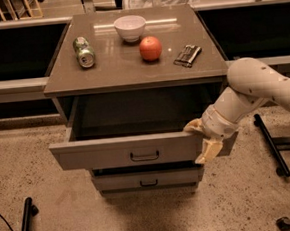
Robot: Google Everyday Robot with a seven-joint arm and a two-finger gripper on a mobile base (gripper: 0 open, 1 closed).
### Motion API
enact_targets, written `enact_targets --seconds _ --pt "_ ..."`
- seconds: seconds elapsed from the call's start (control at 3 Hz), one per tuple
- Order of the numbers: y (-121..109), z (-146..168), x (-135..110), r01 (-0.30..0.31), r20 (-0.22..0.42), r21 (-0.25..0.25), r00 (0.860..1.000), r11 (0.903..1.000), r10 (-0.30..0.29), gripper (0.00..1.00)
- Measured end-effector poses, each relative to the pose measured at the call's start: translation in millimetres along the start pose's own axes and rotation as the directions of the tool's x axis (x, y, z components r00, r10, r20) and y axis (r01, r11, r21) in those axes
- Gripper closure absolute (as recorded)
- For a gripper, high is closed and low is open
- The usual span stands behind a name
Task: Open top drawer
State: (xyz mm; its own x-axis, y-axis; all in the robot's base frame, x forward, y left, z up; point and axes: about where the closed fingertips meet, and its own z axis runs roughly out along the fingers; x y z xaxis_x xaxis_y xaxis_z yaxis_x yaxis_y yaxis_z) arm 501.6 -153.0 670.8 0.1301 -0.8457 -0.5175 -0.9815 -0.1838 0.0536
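The top drawer [112, 151] stands pulled out from the cabinet, showing its dark grey tray inside; its flat front carries a small dark loop handle [144, 156]. My gripper [201, 140] is at the right end of the drawer front, one cream finger [193, 126] over the front's top edge and the other [208, 151] hanging down in front of it. The white arm [255, 86] reaches in from the right. A narrower drawer [147, 179] below is closed.
On the cabinet top [116, 69] lie a can on its side [84, 52], a white bowl [130, 27], a red apple [151, 48] and a small dark packet [188, 55]. Dark stand legs [268, 145] are on the floor at right, another at lower left [26, 219].
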Motion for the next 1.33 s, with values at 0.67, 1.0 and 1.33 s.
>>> enact_targets --seconds 0.67,1.0,1.33 --pt "23 -16 -25 0.055 -0.075 -0.054 0.995 0.997 -0.059 0.56" --pt "6 -39 -55 0.12 -0.139 -0.049 0.982 0.9916 -0.126 0.57" --pt "-19 -39 -65 0.142 -0.15 -0.052 0.978 0.9885 -0.148 0.61"
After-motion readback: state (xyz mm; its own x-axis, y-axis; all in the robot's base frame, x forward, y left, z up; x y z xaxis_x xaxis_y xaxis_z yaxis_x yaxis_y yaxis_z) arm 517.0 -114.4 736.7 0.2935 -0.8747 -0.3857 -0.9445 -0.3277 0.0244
